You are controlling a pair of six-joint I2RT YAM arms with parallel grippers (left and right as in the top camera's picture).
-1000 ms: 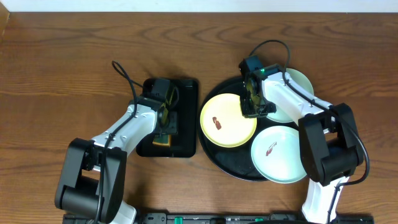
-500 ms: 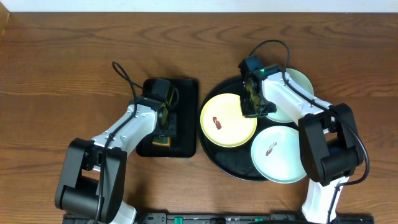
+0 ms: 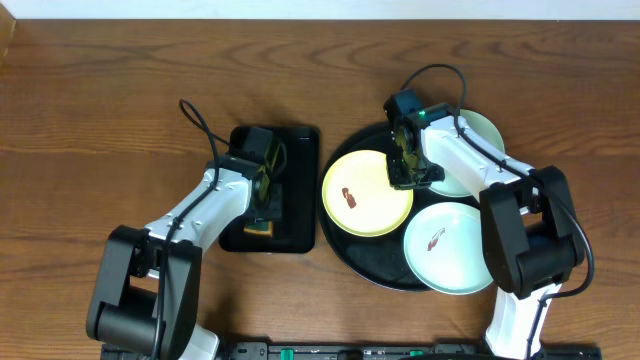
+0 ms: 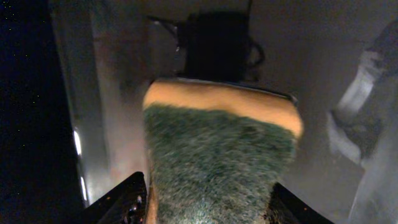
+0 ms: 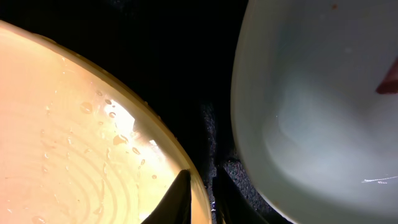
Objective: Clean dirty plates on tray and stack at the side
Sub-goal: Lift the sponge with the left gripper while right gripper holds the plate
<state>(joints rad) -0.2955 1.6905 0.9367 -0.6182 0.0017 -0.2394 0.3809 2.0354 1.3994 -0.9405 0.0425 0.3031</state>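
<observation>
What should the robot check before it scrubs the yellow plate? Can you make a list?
1. Right gripper pinches the yellow plate by its rim: ok.
2. Left gripper has fingers on both sides of the sponge: ok.
3. Sponge lifted off the rectangular tray: cannot tell.
4. Red-brown smear on the yellow plate faces up, uncovered: ok.
5. Gap between the yellow plate and the mint plate beside it: ok.

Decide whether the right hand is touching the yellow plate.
Touching. Right wrist view: fingers of the right hand pinch the yellow plate at its rim.
</observation>
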